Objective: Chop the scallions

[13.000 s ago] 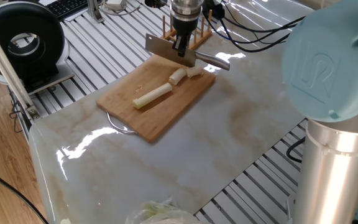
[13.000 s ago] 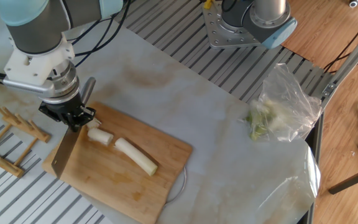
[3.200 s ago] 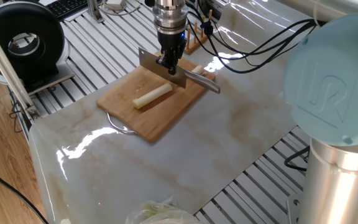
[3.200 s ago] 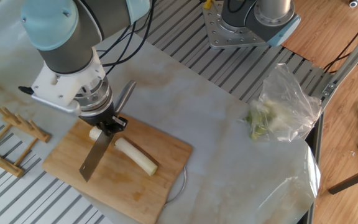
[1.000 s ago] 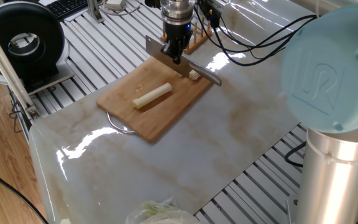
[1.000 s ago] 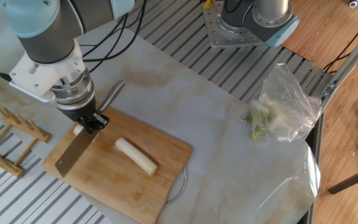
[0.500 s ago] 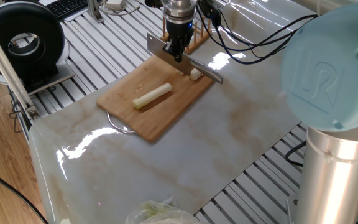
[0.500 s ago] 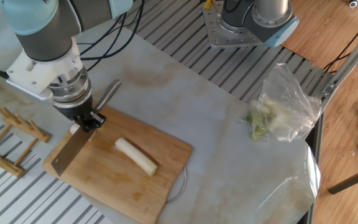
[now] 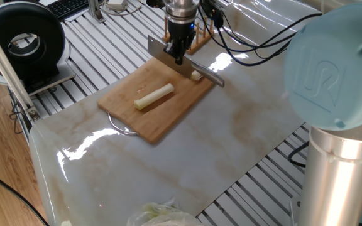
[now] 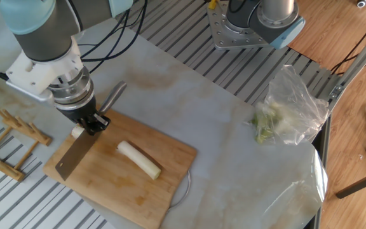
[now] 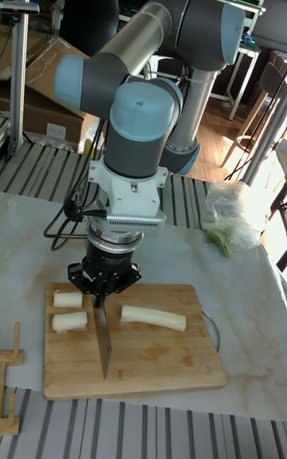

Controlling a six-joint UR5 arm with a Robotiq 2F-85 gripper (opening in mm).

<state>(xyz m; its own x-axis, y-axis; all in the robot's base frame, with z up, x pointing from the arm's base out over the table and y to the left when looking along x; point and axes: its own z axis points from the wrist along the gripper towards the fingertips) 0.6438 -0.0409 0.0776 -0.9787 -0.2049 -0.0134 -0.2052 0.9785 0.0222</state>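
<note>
Only one container shows on the table: a clear plastic bag (image 10: 291,105) lying on the marbled table cover (image 9: 187,150), well apart from the cutting board (image 11: 151,347); it holds a pale, leafy green bundle (image 11: 225,237). On the board lie the scallions: one long stalk (image 11: 153,317) near the middle, and two short chunks (image 11: 68,310) side by side on the far side of the blade. The gripper (image 11: 102,285) is clamped on the top edge of a cleaver (image 10: 77,156), whose blade stands between the chunks and the stalk, touching neither. A wooden rack (image 10: 10,137) stands just beside the board. As for writing, the arm's blue joint cap (image 9: 329,69) bears a raised "UR" logo; nothing else is readable.
</note>
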